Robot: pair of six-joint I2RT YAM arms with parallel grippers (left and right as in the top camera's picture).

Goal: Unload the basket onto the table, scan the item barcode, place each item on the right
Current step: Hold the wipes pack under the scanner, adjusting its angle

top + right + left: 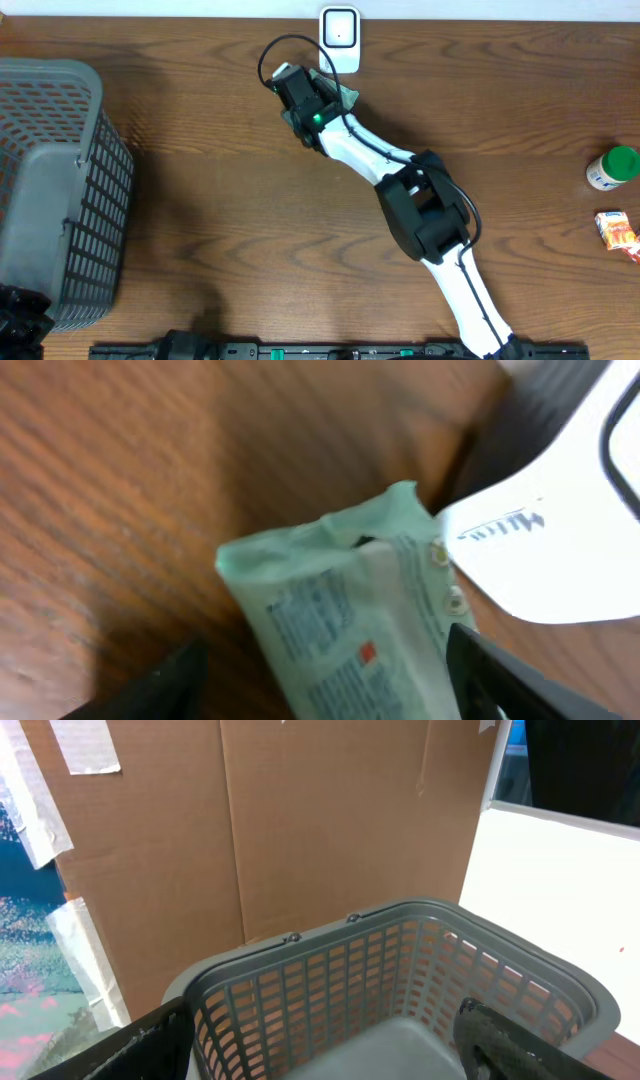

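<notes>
A grey mesh basket is seen on the wooden table, far to the left of the right gripper and directly ahead of the left gripper. A white scanner is stood just beyond the right gripper's tips, with the pale green packet lying between. Well to the right of that gripper, a green-capped bottle and a small orange pack are placed near each other. The pale green packet is found between the right gripper's widely parted fingers, its top edge close to the scanner; whether it is clamped cannot be told. The left gripper is spread wide and nothing is held in it. The right arm is stretched diagonally across the table towards the scanner and is bent at the elbow.
</notes>
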